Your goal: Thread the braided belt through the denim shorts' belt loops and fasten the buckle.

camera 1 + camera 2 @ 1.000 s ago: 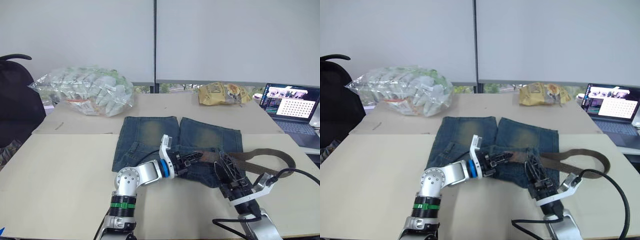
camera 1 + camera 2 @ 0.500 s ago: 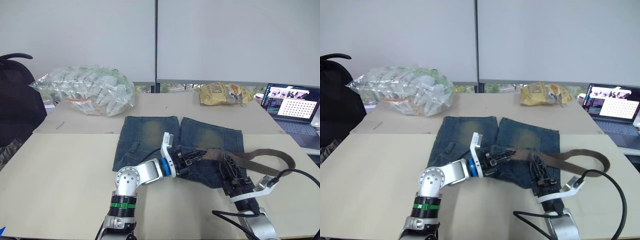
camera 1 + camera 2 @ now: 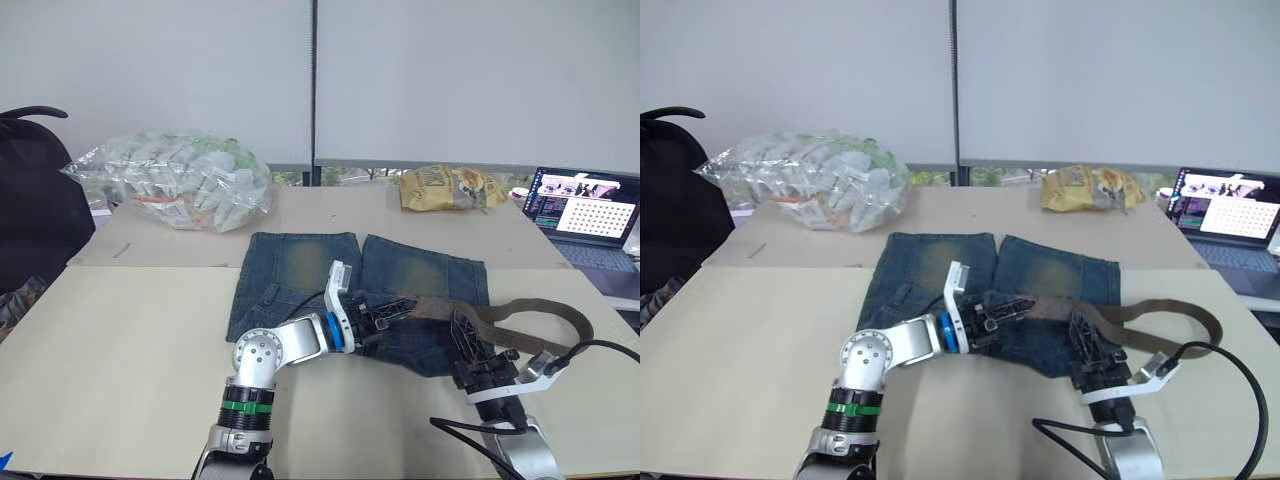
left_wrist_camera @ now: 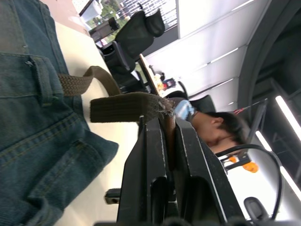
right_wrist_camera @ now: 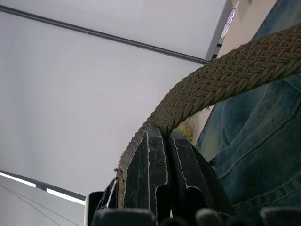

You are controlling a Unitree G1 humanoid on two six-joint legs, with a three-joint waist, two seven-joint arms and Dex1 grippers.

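**Belt held at two places along the waistband**

The braided belt [image 3: 520, 312] lies across the waist of the denim shorts [image 3: 300, 265], long axis from 9 to 3 o'clock. The left gripper [image 3: 392, 312] has its fingers clenched on the belt's end. The right gripper [image 3: 468, 345], at 4 o'clock from it, is clamped on the strap. The left is nearer the next loop, I judge.

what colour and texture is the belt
The braided belt is olive-brown with a woven plait pattern, clearest in the right wrist view.
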